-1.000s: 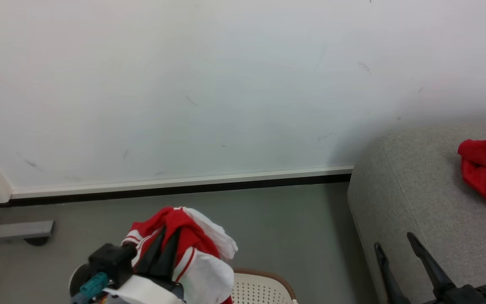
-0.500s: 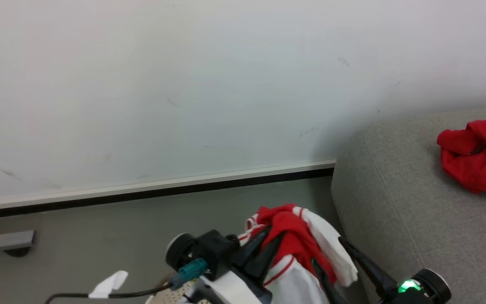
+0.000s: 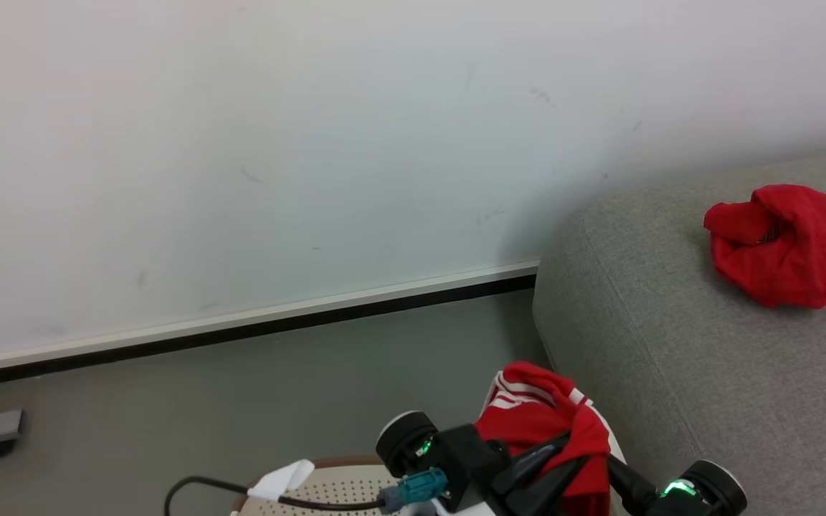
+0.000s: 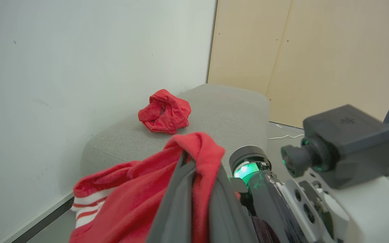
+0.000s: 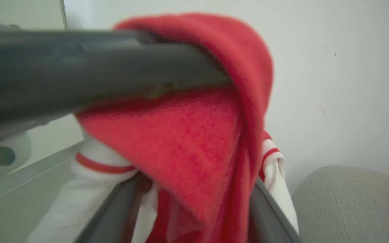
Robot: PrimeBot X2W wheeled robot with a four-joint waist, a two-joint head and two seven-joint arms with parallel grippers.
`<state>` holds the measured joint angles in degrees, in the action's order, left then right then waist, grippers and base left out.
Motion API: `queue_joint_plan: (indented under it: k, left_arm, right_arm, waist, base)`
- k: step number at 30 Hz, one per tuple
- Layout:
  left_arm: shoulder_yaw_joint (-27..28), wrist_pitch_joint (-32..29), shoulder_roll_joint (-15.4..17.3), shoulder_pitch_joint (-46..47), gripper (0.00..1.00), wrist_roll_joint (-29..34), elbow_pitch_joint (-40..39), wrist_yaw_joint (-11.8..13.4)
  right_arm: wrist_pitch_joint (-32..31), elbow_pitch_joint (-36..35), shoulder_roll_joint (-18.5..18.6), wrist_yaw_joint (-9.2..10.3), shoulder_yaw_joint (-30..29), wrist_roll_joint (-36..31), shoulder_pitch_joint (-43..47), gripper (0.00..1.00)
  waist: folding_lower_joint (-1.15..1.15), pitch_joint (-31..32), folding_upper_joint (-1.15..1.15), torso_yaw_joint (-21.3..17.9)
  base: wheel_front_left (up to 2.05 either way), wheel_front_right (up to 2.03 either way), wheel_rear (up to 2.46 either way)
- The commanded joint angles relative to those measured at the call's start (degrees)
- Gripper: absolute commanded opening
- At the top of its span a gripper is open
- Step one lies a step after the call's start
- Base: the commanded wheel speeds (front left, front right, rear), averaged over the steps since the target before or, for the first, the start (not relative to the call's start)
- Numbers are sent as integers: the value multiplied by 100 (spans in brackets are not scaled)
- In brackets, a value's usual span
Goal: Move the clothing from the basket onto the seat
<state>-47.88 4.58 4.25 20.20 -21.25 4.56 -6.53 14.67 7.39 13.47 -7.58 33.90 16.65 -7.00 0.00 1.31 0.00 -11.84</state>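
Left claw (image 4: pixel 200 167) clamped on clothing (image 4: pixel 130 202), right claw (image 5: pixel 196 184) spread wide alongside

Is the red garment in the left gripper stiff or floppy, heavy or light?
Likely floppy: the garment drapes over the shut left gripper in folds. Probably light: a fingertip pinch holds it. It should crumple when dropped, like the heap on the seat.
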Motion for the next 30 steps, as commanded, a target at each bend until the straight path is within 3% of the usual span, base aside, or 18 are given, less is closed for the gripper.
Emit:
queue_joint_plan:
  k: [1,2,9,12,13,14,15,30]
  left_arm:
    - [6,51,-10,80,0,-17,28,-27]
    - [12,77,2,83,0,-23,54,-27]
    - [90,207,94,26,0,-32,273,94]
    - [127,279,145,-28,50,-11,374,158]
    - [127,279,145,-28,50,-11,374,158]
    - [144,316,161,-47,88,8,408,185]
    - [155,351,181,-64,100,30,452,203]
    - [141,710,181,-4,100,70,945,325]
  right_arm:
    - [-5,41,47,16,-20,44,-58,28]
    - [-2,59,48,16,-45,58,-61,0]
    - [27,29,-32,16,-362,84,-27,0]
    - [36,2,-24,16,-471,52,-45,0]
    - [36,2,-24,16,-471,52,-45,0]
    - [39,-14,-29,16,-499,39,-51,0]
    - [41,-32,-23,16,-536,27,-53,0]
    - [55,-417,35,16,-1328,-69,18,0]
  waist:
    - [0,-9,0,-29]
    - [0,-13,0,-45]
    - [0,-48,0,-168]
    - [0,-72,0,-292]
    - [0,-72,0,-292]
    - [0,-81,0,-346]
    - [0,-92,0,-408]
    - [0,-465,0,-1744]
  base:
    - [0,0,0]
    - [0,0,0]
    - [0,0,0]
    - [0,0,0]
    - [0,0,0]
    - [0,0,0]
    - [0,0,0]
    - [0,0,0]
